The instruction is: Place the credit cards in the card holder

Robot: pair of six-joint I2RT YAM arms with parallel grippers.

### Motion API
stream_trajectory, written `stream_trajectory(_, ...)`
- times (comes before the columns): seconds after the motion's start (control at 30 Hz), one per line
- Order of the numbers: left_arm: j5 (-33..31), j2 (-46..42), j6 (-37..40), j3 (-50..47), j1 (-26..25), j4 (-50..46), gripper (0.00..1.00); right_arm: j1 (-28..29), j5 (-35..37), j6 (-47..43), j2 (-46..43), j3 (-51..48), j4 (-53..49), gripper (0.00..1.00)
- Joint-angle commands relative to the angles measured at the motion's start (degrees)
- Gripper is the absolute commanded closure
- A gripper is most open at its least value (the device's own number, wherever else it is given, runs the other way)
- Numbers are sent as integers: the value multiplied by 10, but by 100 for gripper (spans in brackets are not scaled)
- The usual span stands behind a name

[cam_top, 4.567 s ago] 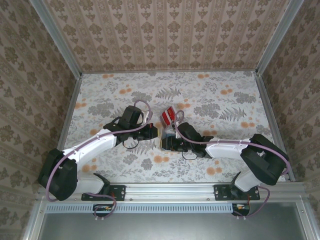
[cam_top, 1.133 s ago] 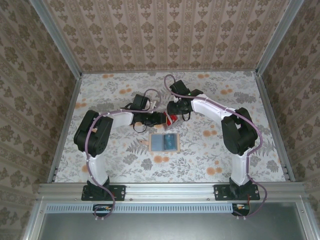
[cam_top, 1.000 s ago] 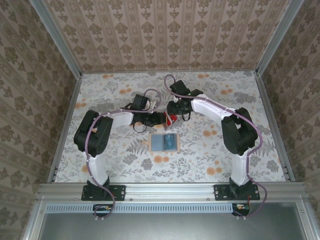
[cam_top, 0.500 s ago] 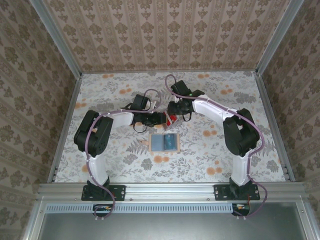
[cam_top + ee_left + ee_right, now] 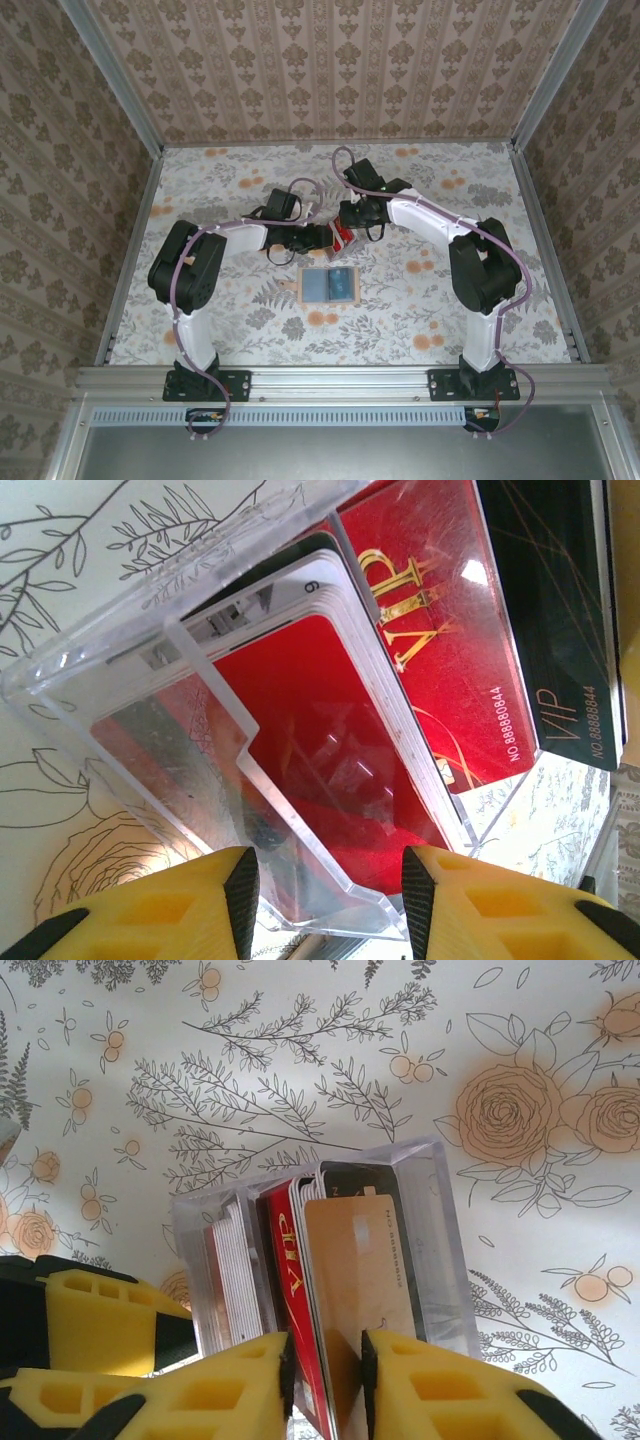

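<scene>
Credit cards (image 5: pixel 283 1260) in clear case (image 5: pixel 440 1260), ends hidden behind right jaws

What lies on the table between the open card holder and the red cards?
Nothing: in the top external view, only bare flowered table separates the card holder from the credit cards.

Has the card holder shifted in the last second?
No. In the top view the card holder lies open where it was, just beyond the same orange flowers.

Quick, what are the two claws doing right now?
Left gripper: closed on the clear box of cards.
Right gripper: closing on credit cards standing in that box.
</scene>
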Motion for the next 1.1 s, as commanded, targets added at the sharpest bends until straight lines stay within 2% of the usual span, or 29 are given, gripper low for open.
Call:
stream_trajectory(0.0, 8, 6, -7, 12, -10, 8, 56, 2, -13, -2, -21, -6, -1, 76)
stream_trajectory(0.1, 8, 6, -8, 11, -10, 9, 56, 0, -13, -2, -24, -7, -2, 82)
stream_trajectory(0.23, 8, 8, -9, 11, -10, 12, 56, -1, -10, -5, -32, -9, -2, 86)
stream_trajectory(0.67, 7, 7, -10, 12, -10, 11, 56, -6, 6, -6, -73, -32, -2, 89)
stream_trajectory(0.8, 7, 1, -10, 11, -10, 9, 56, -12, 9, -5, -106, -51, 19, 89)
stream_trajectory(1.07, 0, -35, -19, 1, -10, 19, 56, -19, -37, 5, -200, -105, 43, 89)
